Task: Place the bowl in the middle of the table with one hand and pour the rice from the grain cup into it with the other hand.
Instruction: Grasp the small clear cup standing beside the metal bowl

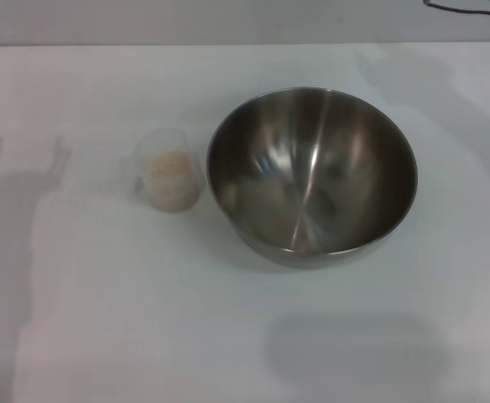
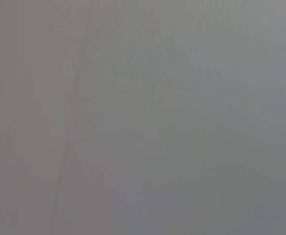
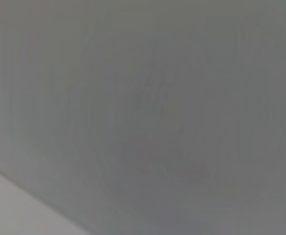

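The shiny steel bowl point(image 1: 312, 176) stands upright and empty on the white table point(image 1: 102, 319), a little right of the middle. The clear grain cup point(image 1: 168, 178) stands just to the left of it, apart from its rim, with pale rice point(image 1: 168, 172) inside. Neither gripper shows in the head view; only a gripper-shaped shadow point(image 1: 23, 180) lies on the table at the far left. Both wrist views show only a plain grey surface, with no fingers and no task object.
A second soft shadow point(image 1: 354, 348) lies on the table in front of the bowl. The table's back edge point(image 1: 144, 44) runs along the top. A dark cable-like object point(image 1: 471, 8) shows at the top right corner.
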Available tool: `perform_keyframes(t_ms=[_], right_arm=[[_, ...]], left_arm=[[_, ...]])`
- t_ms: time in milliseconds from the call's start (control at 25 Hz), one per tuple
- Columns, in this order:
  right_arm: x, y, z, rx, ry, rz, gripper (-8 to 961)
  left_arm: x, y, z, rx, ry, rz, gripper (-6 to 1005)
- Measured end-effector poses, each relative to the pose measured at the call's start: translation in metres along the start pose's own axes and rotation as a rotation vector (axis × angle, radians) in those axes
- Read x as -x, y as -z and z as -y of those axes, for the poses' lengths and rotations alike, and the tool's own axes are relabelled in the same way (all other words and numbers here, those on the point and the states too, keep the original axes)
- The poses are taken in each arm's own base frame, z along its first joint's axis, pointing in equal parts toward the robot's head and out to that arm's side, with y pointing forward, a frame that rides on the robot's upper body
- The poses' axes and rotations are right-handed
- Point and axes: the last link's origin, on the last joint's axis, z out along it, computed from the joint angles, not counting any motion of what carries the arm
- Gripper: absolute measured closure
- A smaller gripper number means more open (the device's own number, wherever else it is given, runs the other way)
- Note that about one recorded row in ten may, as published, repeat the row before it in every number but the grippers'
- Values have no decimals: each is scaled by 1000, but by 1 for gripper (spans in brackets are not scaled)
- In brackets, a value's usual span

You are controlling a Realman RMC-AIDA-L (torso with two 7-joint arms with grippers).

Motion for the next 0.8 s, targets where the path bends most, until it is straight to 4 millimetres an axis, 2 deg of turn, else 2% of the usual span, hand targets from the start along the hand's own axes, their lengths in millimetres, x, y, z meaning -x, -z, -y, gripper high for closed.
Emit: perform_keyframes(t_ms=[200,400,640,800], right_arm=[[-1,1,-7,-85,12,163,523],[-11,12,-16,-213,-18,379,521],[-30,27,-41,-370,22,639,519],[-54,38,-42,-426,-65,796,517]], left_arm=[[0,-1,0,1,0,-1,140],[1,3,0,1,-2,7,139],[4,11,-3,23,1,38,140],[8,22,-10,67,6,85,140]])
